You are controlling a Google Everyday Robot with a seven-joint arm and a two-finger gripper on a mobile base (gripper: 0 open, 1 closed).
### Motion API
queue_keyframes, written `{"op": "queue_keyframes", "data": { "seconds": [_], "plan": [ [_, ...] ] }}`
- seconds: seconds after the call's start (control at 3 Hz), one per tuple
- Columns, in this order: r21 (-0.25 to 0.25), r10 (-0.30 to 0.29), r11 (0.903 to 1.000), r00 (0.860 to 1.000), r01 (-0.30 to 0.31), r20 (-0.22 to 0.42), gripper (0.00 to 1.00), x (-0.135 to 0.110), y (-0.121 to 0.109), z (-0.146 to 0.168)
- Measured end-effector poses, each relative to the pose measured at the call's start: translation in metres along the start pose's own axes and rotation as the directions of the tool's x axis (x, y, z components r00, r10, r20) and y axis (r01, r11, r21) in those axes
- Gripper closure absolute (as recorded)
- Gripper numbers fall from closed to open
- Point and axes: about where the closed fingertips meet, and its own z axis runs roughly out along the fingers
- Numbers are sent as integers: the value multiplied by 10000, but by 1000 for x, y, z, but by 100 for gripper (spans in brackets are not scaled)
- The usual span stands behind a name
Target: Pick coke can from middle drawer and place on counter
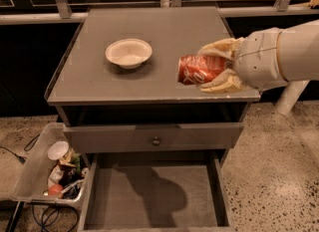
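The coke can [199,69] is red with white script and lies sideways in my gripper [213,69], whose pale fingers [222,82] close on it from the right. It hangs above the right front part of the counter [149,32], not touching it. The middle drawer [154,193] is pulled open below, its grey floor bare with a shadow on it. My white arm reaches in from the right edge.
A white bowl [128,52] stands on the counter left of the can. A closed drawer front with a round knob [156,140] sits above the open drawer. A bin of clutter [50,171] stands on the floor at the left. A white post [291,96] stands at the right.
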Motion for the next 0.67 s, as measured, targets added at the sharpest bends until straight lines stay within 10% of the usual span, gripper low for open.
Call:
{"op": "queue_keyframes", "data": {
  "seconds": [0.67],
  "plan": [
    [-75, -117, 9999, 9999, 116, -82, 100, 3, -16, 17]
  ]
}}
